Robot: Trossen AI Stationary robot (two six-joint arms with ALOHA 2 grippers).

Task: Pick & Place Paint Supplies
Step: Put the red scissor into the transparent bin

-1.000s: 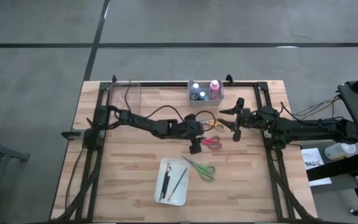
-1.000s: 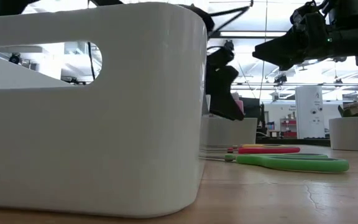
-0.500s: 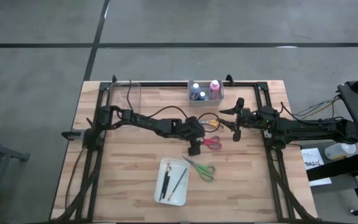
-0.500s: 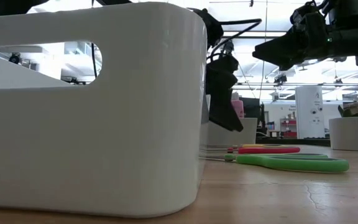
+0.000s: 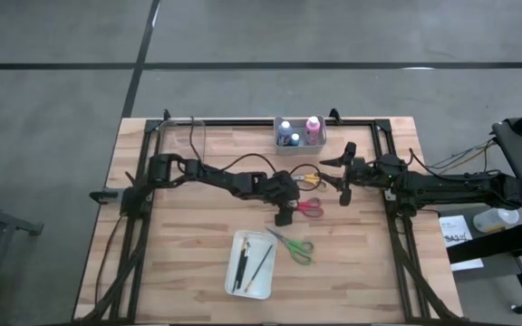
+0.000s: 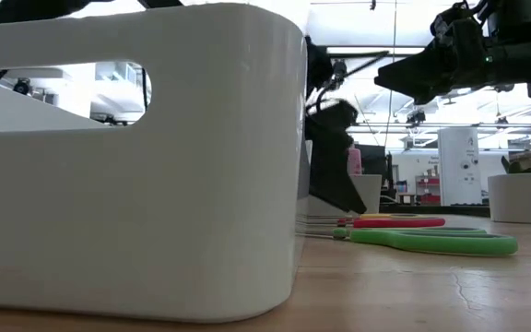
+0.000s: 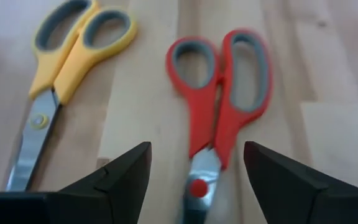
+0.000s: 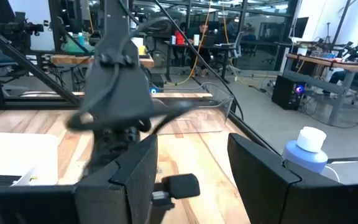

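Observation:
Red-handled scissors [image 7: 222, 106] lie flat on the wooden table, seen also in the high view [image 5: 312, 207]. My left gripper [image 7: 196, 152] is open just above them and slants down, one finger on either side of the pivot end, touching nothing. Beside them lie yellow-orange scissors [image 7: 67, 56], and green scissors [image 5: 294, 245] lie nearer the front edge. A white tray [image 5: 252, 263] holds thin dark brushes [image 5: 244, 263]. Capped bottles [image 5: 299, 132] stand in a grey bin at the far edge. My right gripper [image 5: 344, 172] waits open above the table, right of the scissors.
In the low view the white tray [image 6: 136, 157] fills the foreground and hides much of the table. The green scissors [image 6: 431, 242] and red scissors [image 6: 399, 222] lie flat behind it. A black frame [image 5: 383, 181] borders the table. A white-capped bottle [image 8: 308, 149] stands off the table's right side.
My left gripper has sunk toward the red scissors and tipped more steeply downward, reaching a little farther toward the table's right. The scissors, tray and bottles have stayed put.

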